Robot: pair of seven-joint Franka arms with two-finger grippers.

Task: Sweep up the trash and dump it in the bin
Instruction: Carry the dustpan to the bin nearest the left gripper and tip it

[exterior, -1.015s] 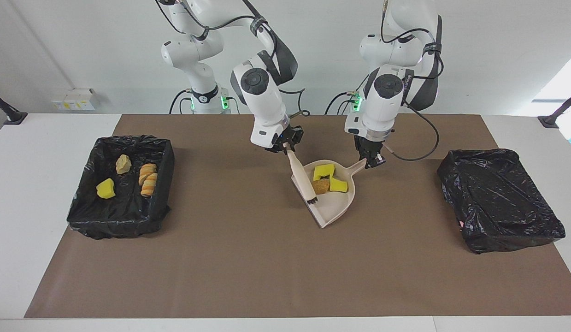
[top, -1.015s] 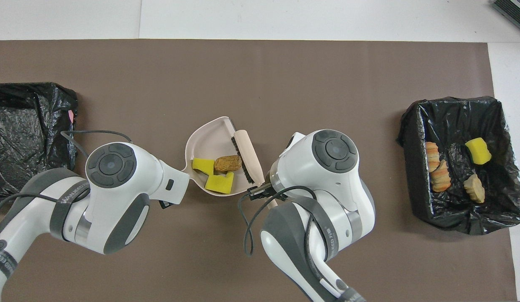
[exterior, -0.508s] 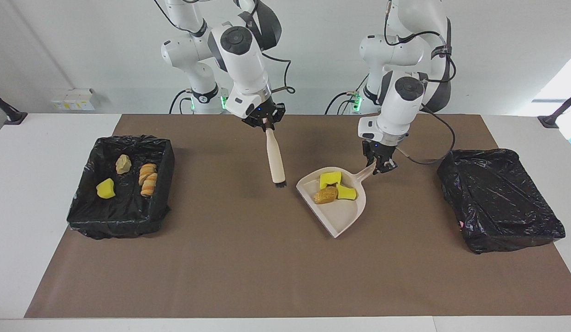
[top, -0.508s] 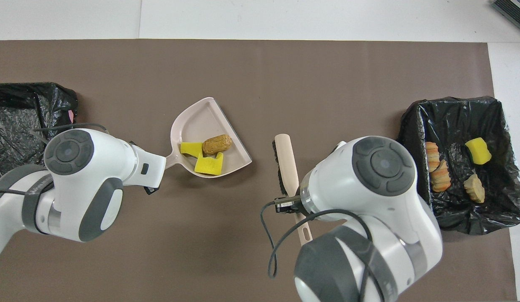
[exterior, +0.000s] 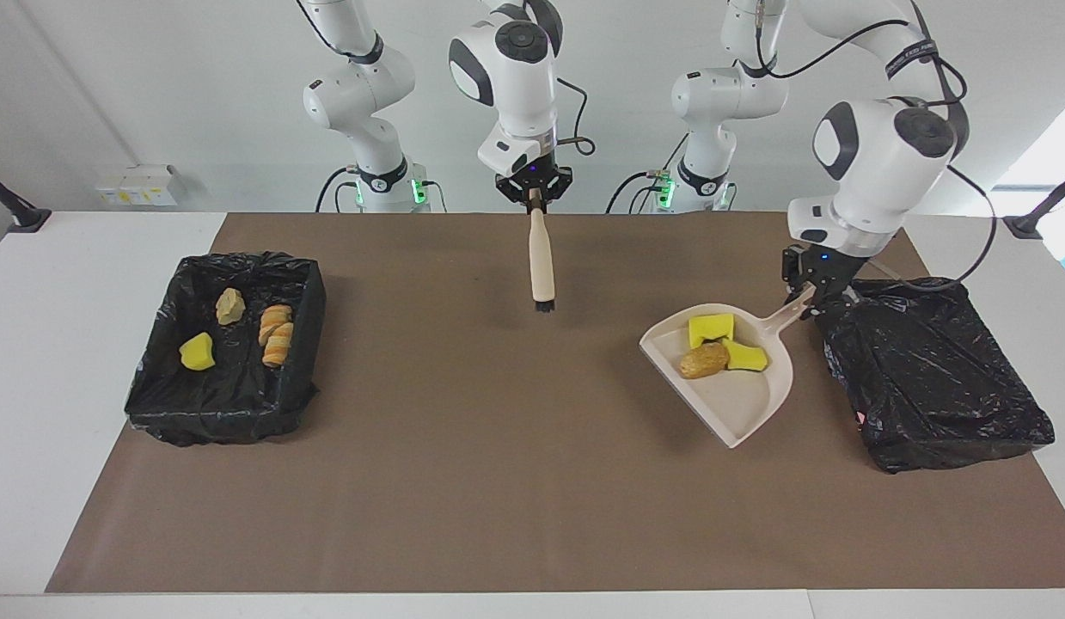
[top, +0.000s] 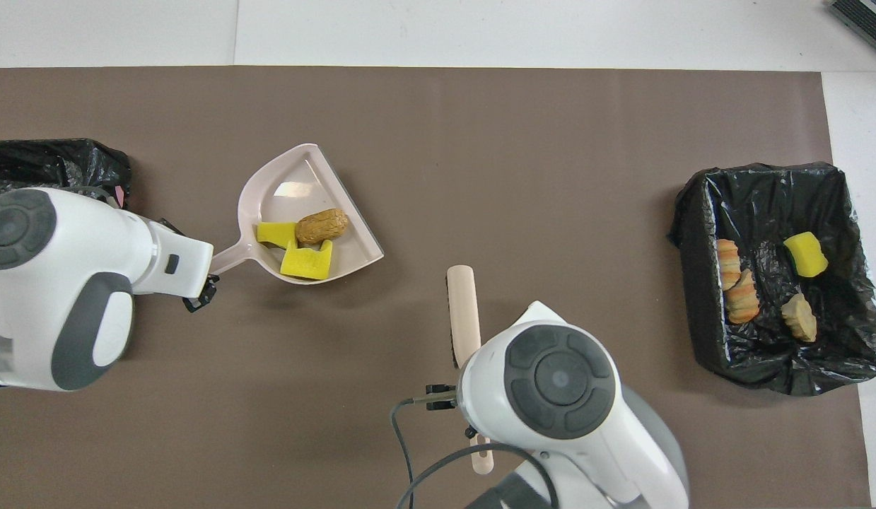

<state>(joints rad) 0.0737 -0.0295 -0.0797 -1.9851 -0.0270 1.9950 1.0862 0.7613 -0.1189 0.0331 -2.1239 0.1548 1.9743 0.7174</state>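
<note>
Left claw (exterior: 809, 297) is clamped tight on the dustpan (exterior: 738, 404) handle, pan up off the table and tilted, with 3 scraps of trash (exterior: 721, 344) riding in it: 2 yellow sponge bits and 1 brown chunk. Here's the key: the black bin (exterior: 936, 370) at the left arm's end of the table sits just beside the claw, on the handle side, while the pan's open lip points away toward the middle of the table. So I'd say the pan must swing round over that bin before tipping. Right claw (exterior: 534, 196) grips the brush (exterior: 541, 258), hanging bristles-down over the table's middle, moving back toward my side of the table. The other bin (exterior: 154, 387), at the right arm's end, holds 4 scraps.
</note>
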